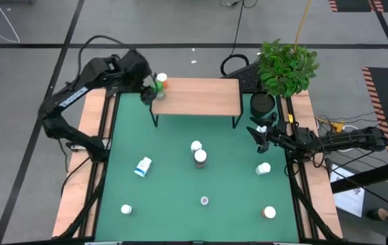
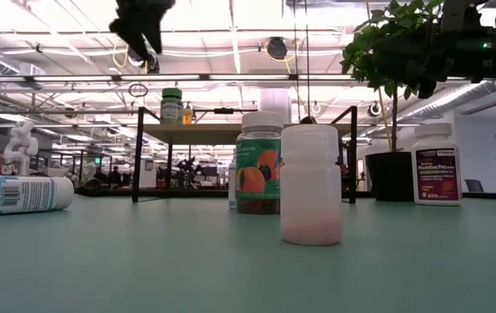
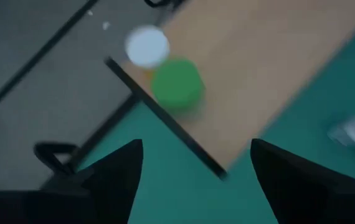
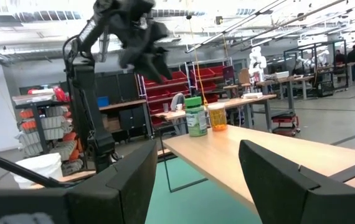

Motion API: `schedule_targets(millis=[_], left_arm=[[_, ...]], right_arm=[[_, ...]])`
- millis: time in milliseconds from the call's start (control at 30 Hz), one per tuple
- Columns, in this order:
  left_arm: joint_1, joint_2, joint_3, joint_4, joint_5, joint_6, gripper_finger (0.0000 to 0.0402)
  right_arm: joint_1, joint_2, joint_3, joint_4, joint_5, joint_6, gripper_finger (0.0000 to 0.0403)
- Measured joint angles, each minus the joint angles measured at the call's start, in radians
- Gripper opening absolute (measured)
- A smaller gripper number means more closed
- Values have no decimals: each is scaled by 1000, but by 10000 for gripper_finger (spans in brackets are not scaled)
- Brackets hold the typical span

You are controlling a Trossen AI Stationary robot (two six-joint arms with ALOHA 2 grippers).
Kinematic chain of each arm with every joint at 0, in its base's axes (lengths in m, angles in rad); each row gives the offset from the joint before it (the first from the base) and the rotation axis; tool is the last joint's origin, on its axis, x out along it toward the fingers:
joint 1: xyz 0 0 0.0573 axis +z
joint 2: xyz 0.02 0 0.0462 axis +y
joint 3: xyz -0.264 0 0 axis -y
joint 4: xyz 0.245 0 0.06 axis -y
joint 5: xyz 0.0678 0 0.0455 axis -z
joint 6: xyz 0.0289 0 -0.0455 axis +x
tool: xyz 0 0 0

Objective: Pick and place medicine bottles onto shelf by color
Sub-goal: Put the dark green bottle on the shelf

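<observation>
We find the green-matted table (image 1: pixel 180 197) with white bottles (image 1: pixel 200 157) scattered across it. The shelf (image 1: pixel 201 96) carries a green-capped bottle (image 1: pixel 158 86) and an orange bottle (image 1: pixel 163 81) at its left end. Left gripper (image 1: pixel 148 92) hangs above them, fingers apart, empty. Right gripper (image 1: pixel 259 134) waits beside the plant pot (image 1: pixel 263 104), fingers apart. An open workshop lies beyond.

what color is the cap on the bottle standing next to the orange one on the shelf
Green. The green-capped bottle shows best in the right wrist view, on the shelf.
</observation>
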Motion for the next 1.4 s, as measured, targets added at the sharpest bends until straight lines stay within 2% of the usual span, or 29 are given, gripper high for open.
schedule_targets(millis=[100, 300, 467, 567, 633, 767, 1000, 1167, 1400], left_arm=[[-110, -49, -48, -50, -32, -101, 303], [-399, -163, -297, -40, -97, -420, 293], [-630, -212, -518, 30, -99, -678, 278], [-718, -213, -625, 136, -99, -711, 274], [-755, -208, -687, 255, -99, -663, 275], [-786, -191, -778, 575, -99, -473, 274], [-771, -139, -871, 1153, -98, -91, 283], [-739, -41, -882, 1345, -78, 105, 299], [-699, 79, -885, 1545, -72, 237, 342]], right_arm=[[0, 0, 0, -11, -1, 0, 224], [0, 2, 0, -53, -26, 29, 224], [0, 2, 0, -59, -26, 36, 224], [0, 2, 0, -43, -26, 32, 224], [0, 2, 0, -33, -26, 28, 224], [0, 3, 0, -1, -26, 17, 224], [0, 5, 0, 32, -26, -20, 224], [0, 17, 0, 43, -32, -39, 224], [0, 34, 0, 53, -75, -46, 224]])
